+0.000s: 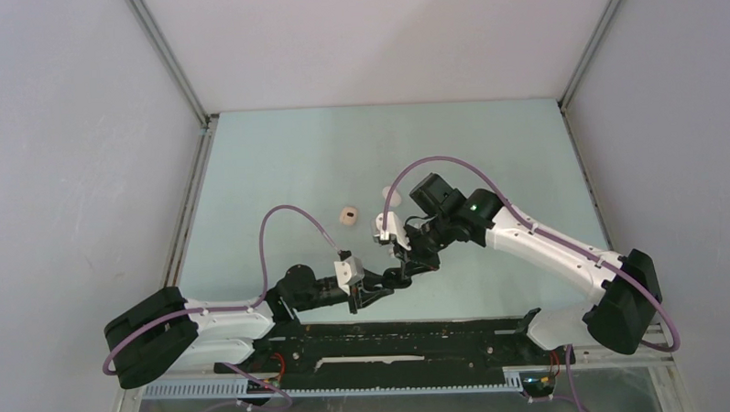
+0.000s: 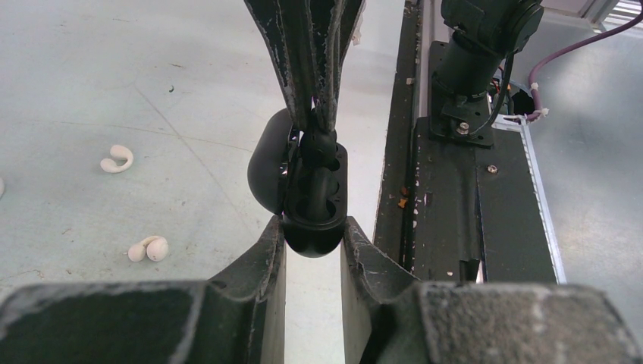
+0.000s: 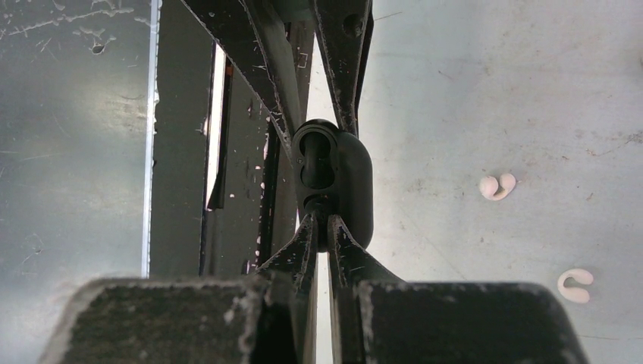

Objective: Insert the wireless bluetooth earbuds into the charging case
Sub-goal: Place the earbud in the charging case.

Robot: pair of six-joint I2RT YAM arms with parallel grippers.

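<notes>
A black charging case (image 2: 312, 231) stands open between my left gripper's (image 2: 312, 227) jaws, which are shut on its base, with the lid (image 2: 264, 168) folded back to the left. From above, my right gripper (image 3: 322, 225) is shut on a black earbud (image 2: 319, 145) that sits at one of the case's sockets. In the right wrist view the case (image 3: 355, 189) shows just past my fingertips. Both grippers meet low over the table's near middle: left gripper (image 1: 388, 281), right gripper (image 1: 407, 266). Two white earbuds (image 2: 117, 158) (image 2: 148, 248) lie loose on the table.
A small beige case (image 1: 348, 216) and a white one (image 1: 390, 198) sit on the table behind the grippers. The black base rail (image 1: 394, 342) runs along the near edge, close to the held case. White earbuds (image 3: 497, 186) (image 3: 575, 284) lie behind my right gripper.
</notes>
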